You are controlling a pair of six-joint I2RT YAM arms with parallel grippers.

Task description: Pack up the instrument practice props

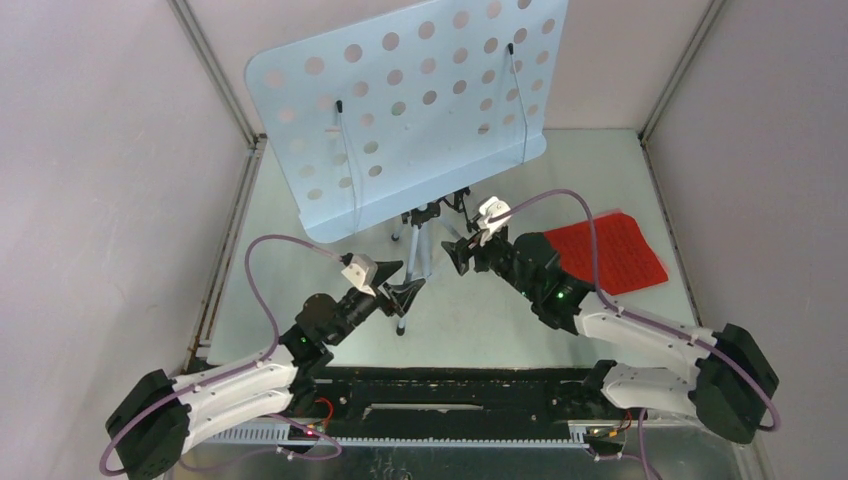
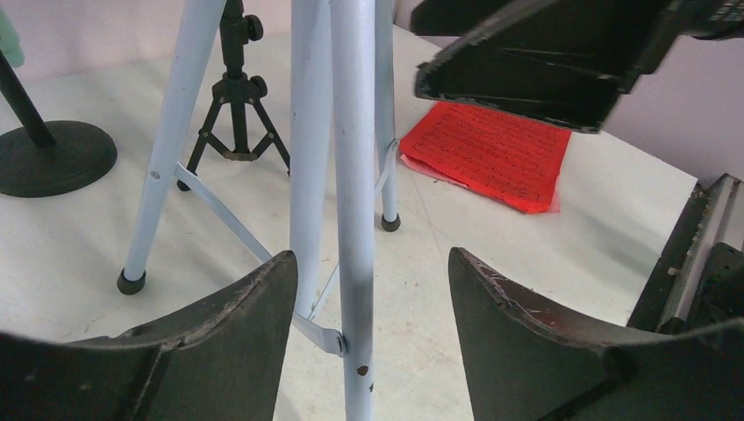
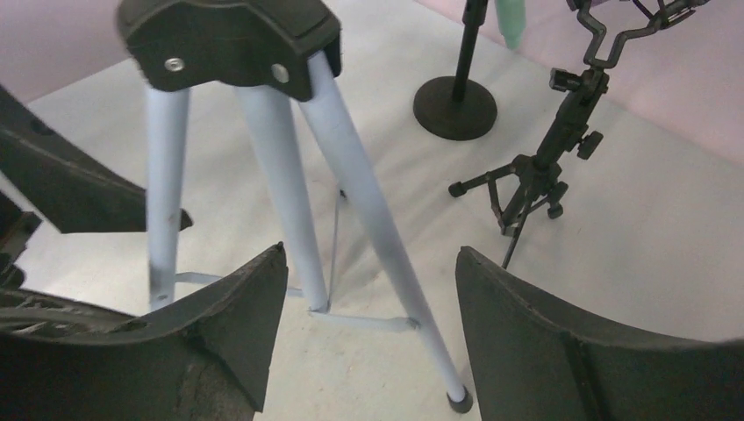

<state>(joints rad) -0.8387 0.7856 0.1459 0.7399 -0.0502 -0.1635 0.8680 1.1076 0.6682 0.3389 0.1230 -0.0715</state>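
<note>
The blue-grey tripod [image 1: 414, 255] stands upright on the table [image 1: 480, 325] with the pale blue perforated music desk [image 1: 400, 110] tilted on top of it. The red and pink score sheets [image 1: 625, 252] lie flat to the tripod's right, well apart from its feet. Behind the tripod stand a black round-based mic mount [image 3: 456, 107], with a mint microphone [image 3: 509, 22] beside its pole, and a black three-legged mic mount [image 3: 535, 180]. The left gripper [image 2: 370, 256] is at the tripod's near-left side, jaws apart around one tripod leg with a gap on each side, while the right gripper [image 3: 368, 254] hangs just right of the tripod's top, jaws likewise apart and gripping nothing.
</note>
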